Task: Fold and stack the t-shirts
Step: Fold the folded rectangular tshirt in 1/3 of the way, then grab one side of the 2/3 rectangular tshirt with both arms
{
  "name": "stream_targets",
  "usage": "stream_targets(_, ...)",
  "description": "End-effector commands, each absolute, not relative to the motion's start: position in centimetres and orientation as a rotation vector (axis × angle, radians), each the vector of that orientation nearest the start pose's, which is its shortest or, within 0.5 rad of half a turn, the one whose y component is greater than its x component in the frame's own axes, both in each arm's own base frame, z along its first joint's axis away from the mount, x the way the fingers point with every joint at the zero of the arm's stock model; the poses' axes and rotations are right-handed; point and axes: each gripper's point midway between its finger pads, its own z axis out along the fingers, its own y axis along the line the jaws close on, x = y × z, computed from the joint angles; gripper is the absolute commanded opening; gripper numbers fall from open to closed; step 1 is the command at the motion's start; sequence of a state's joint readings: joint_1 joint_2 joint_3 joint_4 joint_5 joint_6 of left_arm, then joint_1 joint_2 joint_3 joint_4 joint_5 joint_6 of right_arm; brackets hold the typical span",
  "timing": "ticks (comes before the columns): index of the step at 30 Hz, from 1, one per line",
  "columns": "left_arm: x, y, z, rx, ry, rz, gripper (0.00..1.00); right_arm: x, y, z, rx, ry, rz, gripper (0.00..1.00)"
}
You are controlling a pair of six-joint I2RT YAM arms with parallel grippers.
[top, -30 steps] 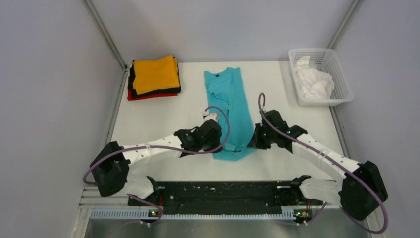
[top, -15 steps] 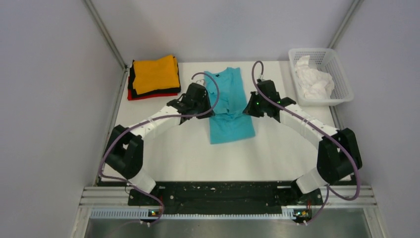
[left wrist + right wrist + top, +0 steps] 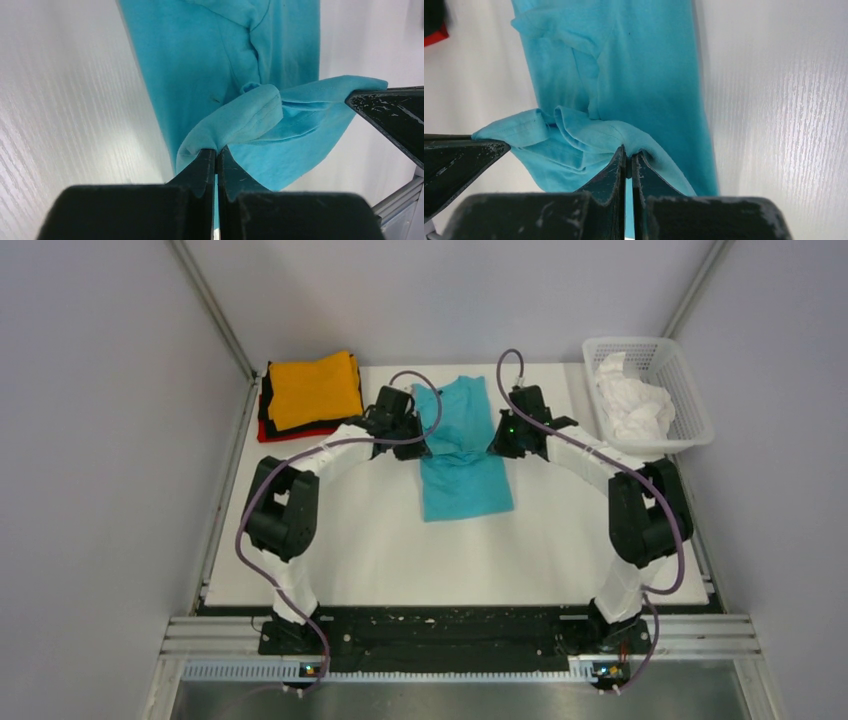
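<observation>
A teal t-shirt [image 3: 462, 455] lies lengthwise mid-table, its near half lifted and doubled back toward the collar. My left gripper [image 3: 418, 445] is shut on its left hem corner [image 3: 235, 117]. My right gripper [image 3: 500, 443] is shut on the right hem corner [image 3: 596, 135]. Both hold the hem above the shirt's far half [image 3: 200, 55] [image 3: 624, 55]. A folded stack with an orange t-shirt [image 3: 314, 388] on top, black and red beneath [image 3: 300, 432], sits at the far left. A crumpled white t-shirt [image 3: 632, 400] lies in the basket.
The white plastic lattice basket [image 3: 690, 425] stands at the far right corner. Grey walls with metal posts close the back and sides. A black rail [image 3: 440, 625] runs along the near edge by the arm bases.
Both grippers have carried the teal shirt's near hem away from the arm bases toward the collar, folding the shirt over itself. Both arms are now stretched far out.
</observation>
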State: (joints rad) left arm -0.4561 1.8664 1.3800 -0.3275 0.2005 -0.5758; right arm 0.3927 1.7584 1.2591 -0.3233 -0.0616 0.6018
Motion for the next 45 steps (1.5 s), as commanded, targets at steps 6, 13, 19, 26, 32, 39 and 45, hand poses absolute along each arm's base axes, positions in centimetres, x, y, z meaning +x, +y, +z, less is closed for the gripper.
stream_targets(6,42.7,-26.4,9.4,-0.02,2.529,-0.725,0.15,44.9,20.5,10.1,0.258,2.392,0.509,0.05)
stream_targets(13,44.2,-24.9,12.1,-0.111,2.475,-0.68,0.97,45.7,20.3,10.7,0.198,2.401,0.483,0.69)
stream_targets(19,41.3,-24.3,14.7,-0.12,2.411,-0.741,0.99,42.0,19.1,10.9,0.178,2.417,0.489,0.96)
stream_targets(26,33.5,-24.5,11.4,-0.104,2.518,-0.743,0.99,35.1,17.2,8.4,0.179,2.498,0.502,0.97)
stream_targets(32,30.1,-24.5,8.4,-0.187,2.554,-0.781,0.99,32.1,16.5,5.5,0.193,2.577,0.501,0.99)
stream_targets(39,29.4,-25.5,5.9,-0.214,2.585,-0.724,0.95,31.3,16.1,3.7,0.227,2.585,0.492,0.92)
stream_targets(45,28.5,-25.3,3.8,-0.259,2.653,-0.618,0.63,30.8,15.9,3.5,0.219,2.588,0.489,0.65)
